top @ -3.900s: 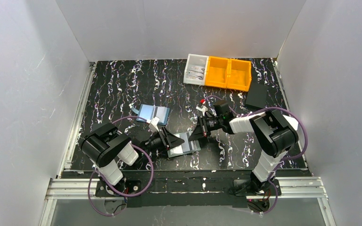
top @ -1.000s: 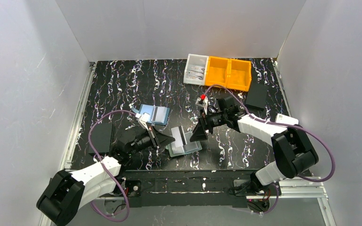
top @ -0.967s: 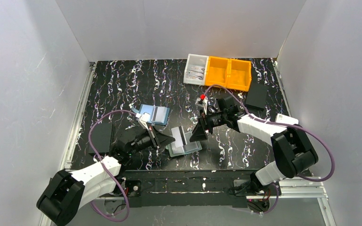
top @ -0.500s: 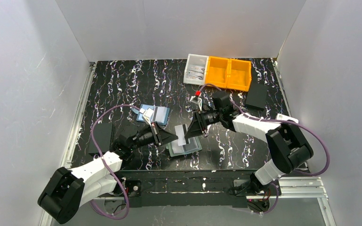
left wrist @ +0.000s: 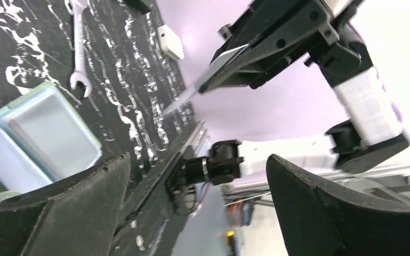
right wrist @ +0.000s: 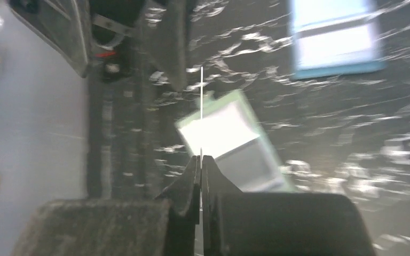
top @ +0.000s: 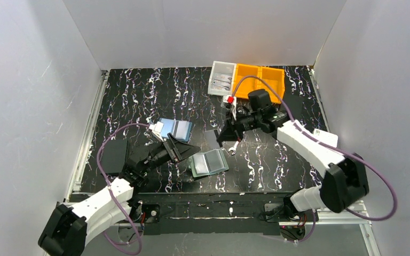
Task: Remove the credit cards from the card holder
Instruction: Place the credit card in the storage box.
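The sage-green card holder (top: 208, 162) lies open on the table with grey-blue credit cards in its slots, and also shows in the left wrist view (left wrist: 42, 133) and the right wrist view (right wrist: 235, 141). My right gripper (top: 220, 140) hangs above and behind it, shut on one credit card (top: 212, 137). That card appears edge-on as a thin line (right wrist: 200, 106) above the closed jaws (right wrist: 200, 158), and slanted in the left wrist view (left wrist: 203, 85). My left gripper (top: 184, 149) stands open just left of the holder, nothing between its fingers (left wrist: 197, 160).
A light-blue rectangle with a dark stripe (top: 173, 129) lies behind the left gripper. A small wrench (top: 234, 146) lies right of the holder. Orange bins (top: 259, 82) and a clear bin (top: 221, 79) stand at the back, with black boxes at right (top: 290, 109) and left (top: 115, 156).
My right gripper has shut on a card that my left gripper held up above the holder and carried it up and back, away from the holder. My left gripper has gone from shut to open.
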